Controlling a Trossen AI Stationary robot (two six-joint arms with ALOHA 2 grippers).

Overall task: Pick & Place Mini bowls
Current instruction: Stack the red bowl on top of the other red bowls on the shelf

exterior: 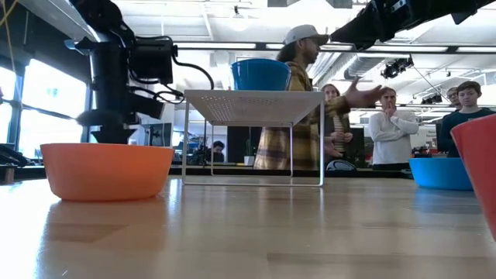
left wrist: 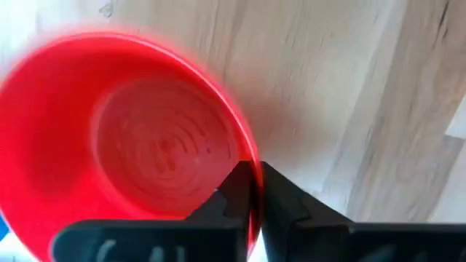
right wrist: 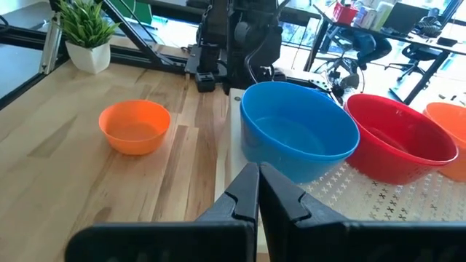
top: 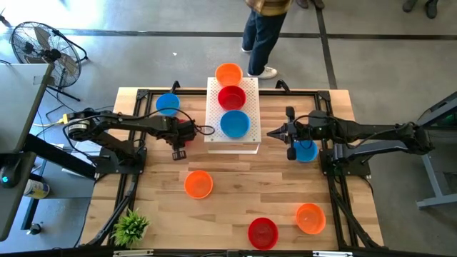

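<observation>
1. Red plastic fills your left wrist view: the left gripper (left wrist: 256, 191) has its fingers clenched on the rim of a red mini bowl (left wrist: 131, 131), one finger inside and one outside, and the bowl still rests on the bench (top: 235, 189).
2. From above, that gripper sits just beside the white perforated platform (top: 214, 96), on its left edge, likely the drop site.
3. The platform already carries three bowls in a row: orange (top: 228, 73), red (top: 231, 96) and blue (top: 234, 123). Free space looks scarce, so you may have to stack.
4. Your right gripper (top: 272, 133) waits with fingers pressed together and nothing in them, on the platform's other side, over a blue bowl (top: 307, 152).
5. Loose bowls remain: blue (top: 168, 104), orange (top: 198, 183), red (top: 263, 232), orange (top: 310, 218).
6. A potted plant (top: 131, 226) sits at the bench corner; a person (top: 263, 36) stands behind the bench.
</observation>
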